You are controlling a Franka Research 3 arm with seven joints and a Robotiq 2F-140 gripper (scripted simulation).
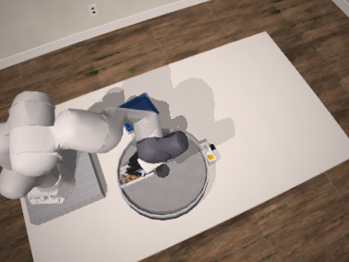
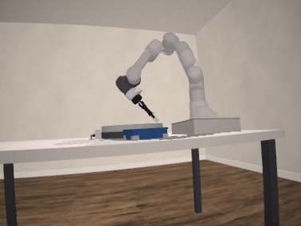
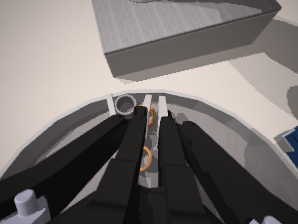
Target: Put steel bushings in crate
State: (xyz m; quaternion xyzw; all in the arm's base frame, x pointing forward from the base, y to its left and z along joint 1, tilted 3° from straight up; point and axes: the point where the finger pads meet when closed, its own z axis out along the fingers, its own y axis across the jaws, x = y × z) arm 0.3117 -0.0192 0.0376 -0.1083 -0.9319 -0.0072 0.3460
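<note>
The turning table is a round grey disc with a raised rim. In the wrist view a grey steel-looking bushing lies near the rim, left of the fingertips. An orange bushing shows behind the fingertips, and another orange bushing shows between the fingers, lower down. Other pieces there are partly hidden. My gripper is nearly closed, with a narrow gap and nothing held. It points down just above the turning table. The blue crate stands beside the turning table; its contents cannot be made out.
A pale divider crosses part of the disc, and a dark knob is near its middle. A small white box with a yellow patch sits at the rim. The arm stands on a grey block.
</note>
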